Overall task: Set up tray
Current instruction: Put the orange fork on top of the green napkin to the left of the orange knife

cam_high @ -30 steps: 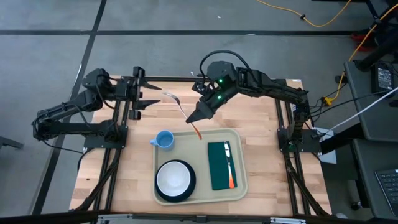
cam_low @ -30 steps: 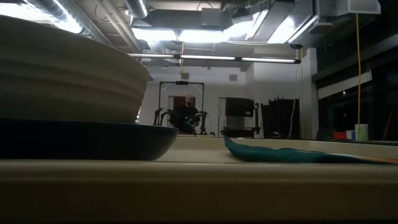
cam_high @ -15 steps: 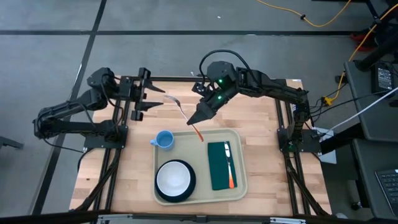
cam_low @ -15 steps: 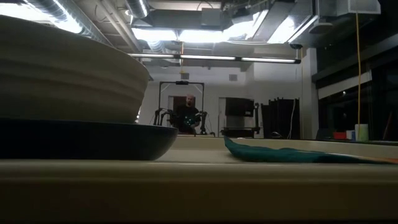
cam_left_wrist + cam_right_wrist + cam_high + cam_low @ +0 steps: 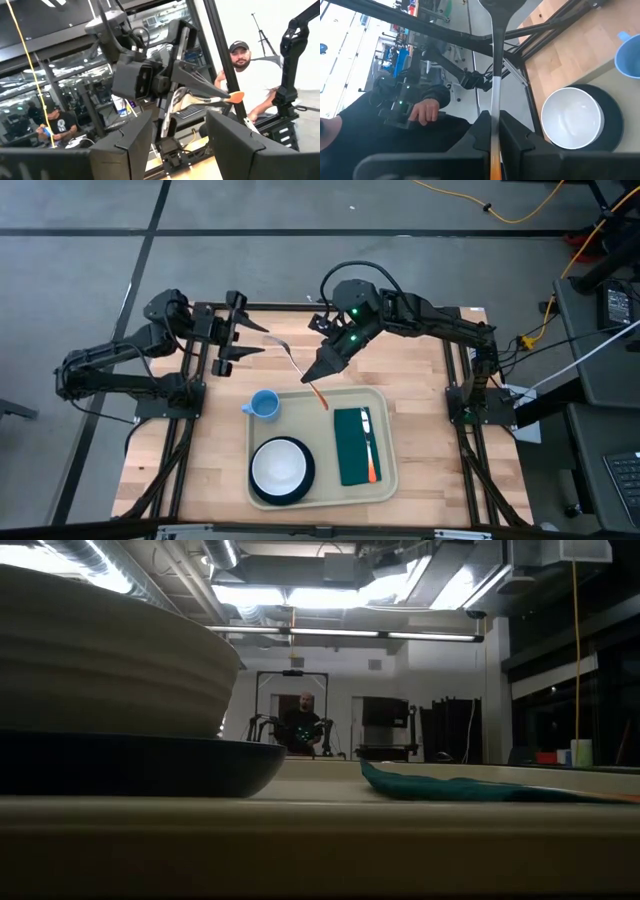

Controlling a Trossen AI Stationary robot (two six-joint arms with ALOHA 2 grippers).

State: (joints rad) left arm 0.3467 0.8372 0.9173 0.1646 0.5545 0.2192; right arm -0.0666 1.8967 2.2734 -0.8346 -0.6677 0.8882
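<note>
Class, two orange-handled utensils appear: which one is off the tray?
The fork, held in the right claw above the table; the other utensil lies on the green napkin in the tray.

The tray [image 5: 388, 442] was cream; the napkin [image 5: 352, 445] dark green; the cup [image 5: 264, 405] light blue; the bowl [image 5: 279, 466] white on a dark plate [image 5: 306, 480]; the table [image 5: 215, 440] pale wood.

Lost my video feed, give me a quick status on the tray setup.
Right gripper shut on fork, above table behind tray. Left gripper open, empty, near fork's head. Tray holds plate, bowl, napkin, knife. Nothing blocking.
</note>
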